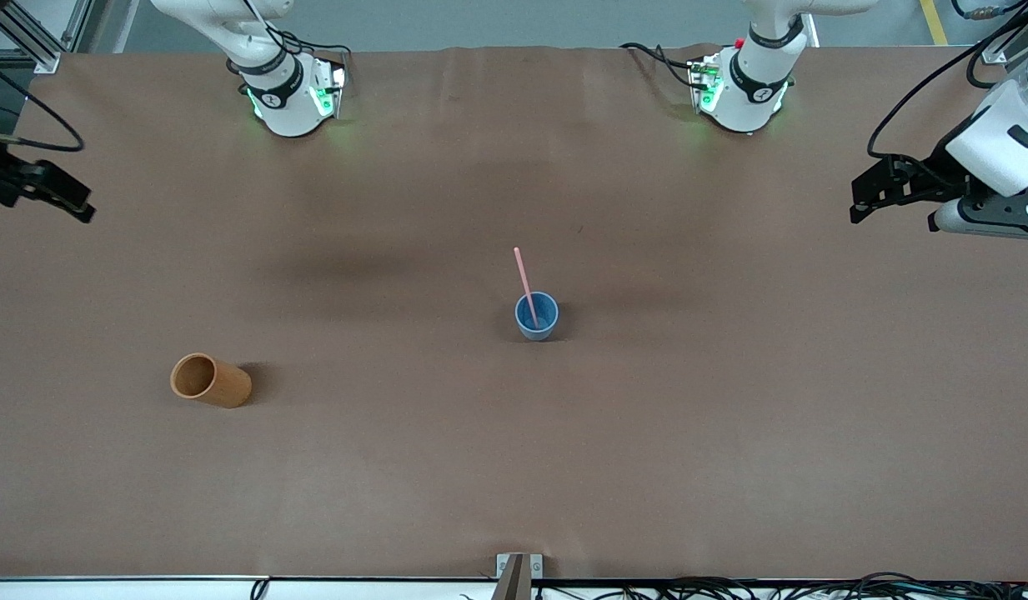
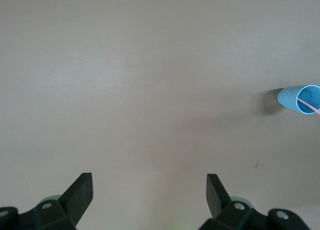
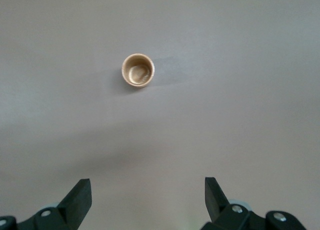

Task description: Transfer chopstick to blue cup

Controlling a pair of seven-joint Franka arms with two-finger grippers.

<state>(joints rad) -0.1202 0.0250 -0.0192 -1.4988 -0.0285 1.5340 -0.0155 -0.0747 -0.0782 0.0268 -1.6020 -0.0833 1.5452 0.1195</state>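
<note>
The blue cup stands upright near the middle of the brown table. The pale-pink chopstick stands in it, leaning on the rim with its upper end sticking out. The cup and a bit of the chopstick also show in the left wrist view. My left gripper is open and empty, up in the air over the left arm's end of the table. My right gripper is open and empty, over the right arm's end of the table. Both are well away from the cup.
An orange-brown cylindrical cup stands upright and empty toward the right arm's end, nearer the front camera than the blue cup; it also shows in the right wrist view. A metal bracket sits at the table's near edge.
</note>
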